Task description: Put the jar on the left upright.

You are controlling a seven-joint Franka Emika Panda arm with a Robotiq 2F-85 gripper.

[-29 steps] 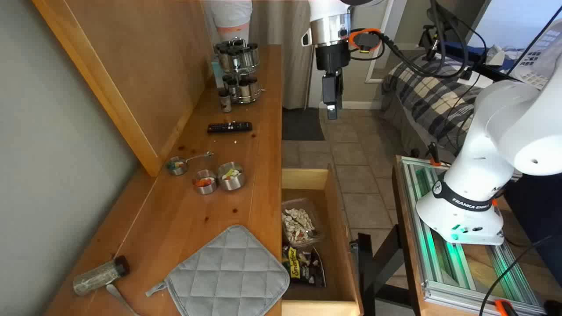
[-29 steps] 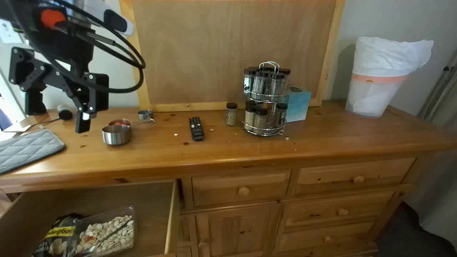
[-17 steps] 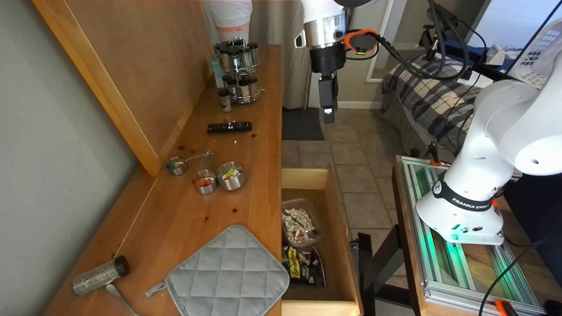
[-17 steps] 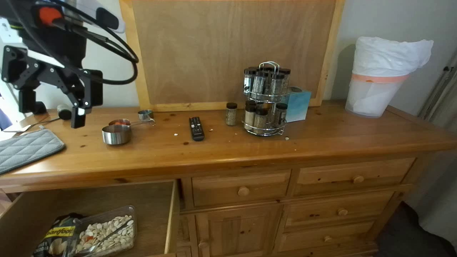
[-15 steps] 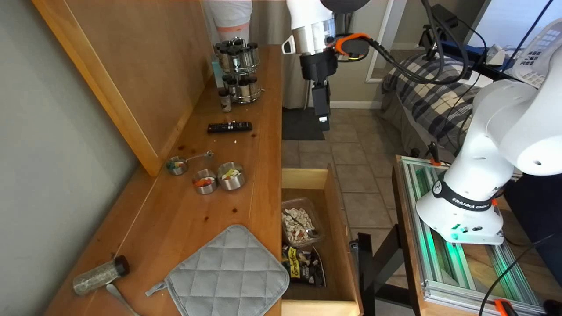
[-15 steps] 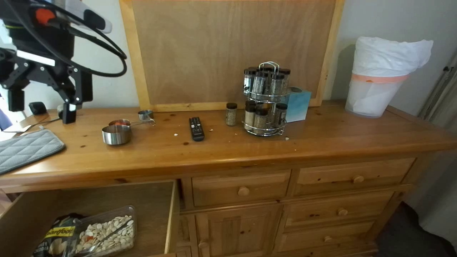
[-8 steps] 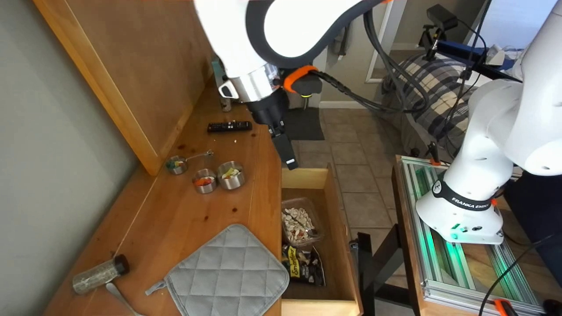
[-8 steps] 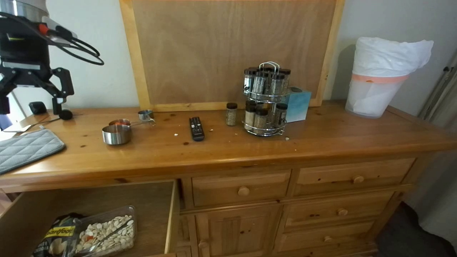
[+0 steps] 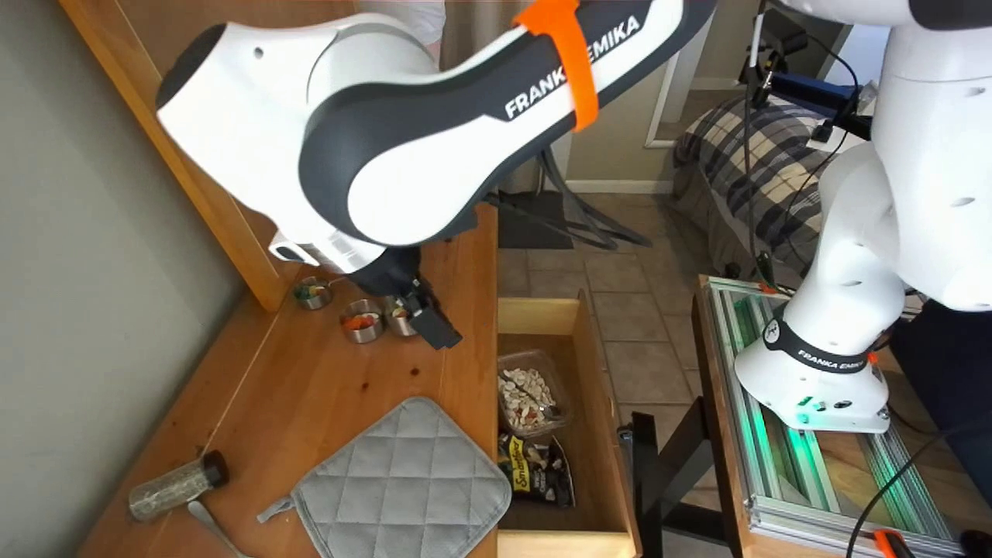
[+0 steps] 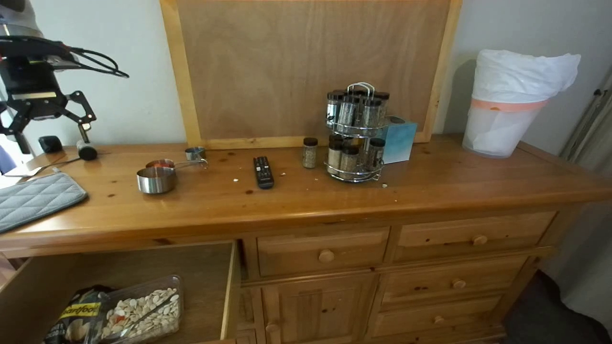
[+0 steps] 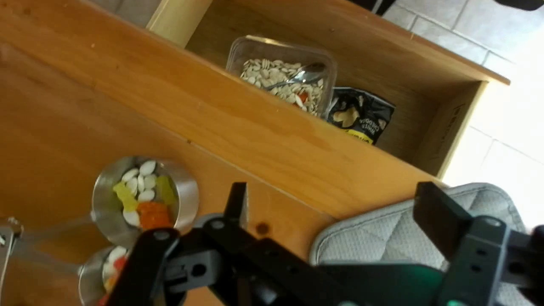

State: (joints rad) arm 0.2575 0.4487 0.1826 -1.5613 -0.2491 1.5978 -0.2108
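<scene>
I record an orange-brown wooden dresser top (image 10: 306, 198) carrying a slim greyish black-capped jar (image 9: 172, 490), lying on its side, and a grey quilted fabric pad (image 9: 403, 480) laid flat, reaching the front edge. From my console I log three round steel measuring cups (image 10: 156, 182), a long black remote control (image 10: 263, 173) with pale crumbs (image 10: 235, 180) near it, and a small dark-lidded jar (image 10: 310, 155) upright just beside a two-tier chrome wire rack (image 10: 355, 179). Behind the rack stands a light-blue box (image 10: 401, 141); well apart stands a white-lined translucent bin (image 10: 497, 126).

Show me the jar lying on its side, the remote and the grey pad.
Jar (image 9: 172, 490), in an exterior view: middle of its body.
Remote (image 10: 263, 172), in an exterior view: its button face.
Grey pad (image 9: 409, 482), in an exterior view: its quilted top.
</scene>
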